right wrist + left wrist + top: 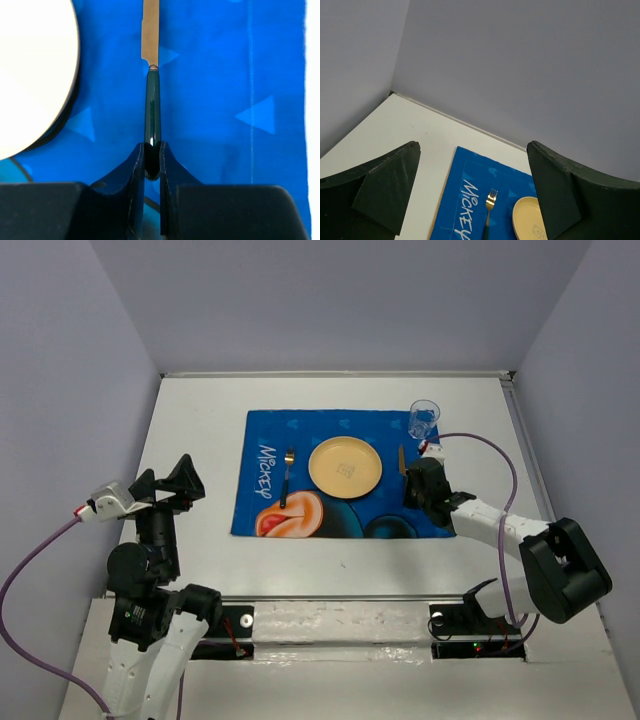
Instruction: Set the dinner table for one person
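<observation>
Right jaws clamp the knife [152, 100] by its green handle, just right of the plate [345, 465] on the Mickey placemat [300, 430] spread across the desk [190, 440]. A fork [287, 475] lies left of the plate, and a glass [423, 418] stands at the far-right corner. Left jaws hang apart. Seemingly only release remains.

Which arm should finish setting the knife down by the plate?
Right. The right hand is shut on the dark-green-handled metal knife, over the blue cartoon-printed placemat just right of the round yellow plate. The left hand is open, holding nothing, off the placemat's left side.
</observation>
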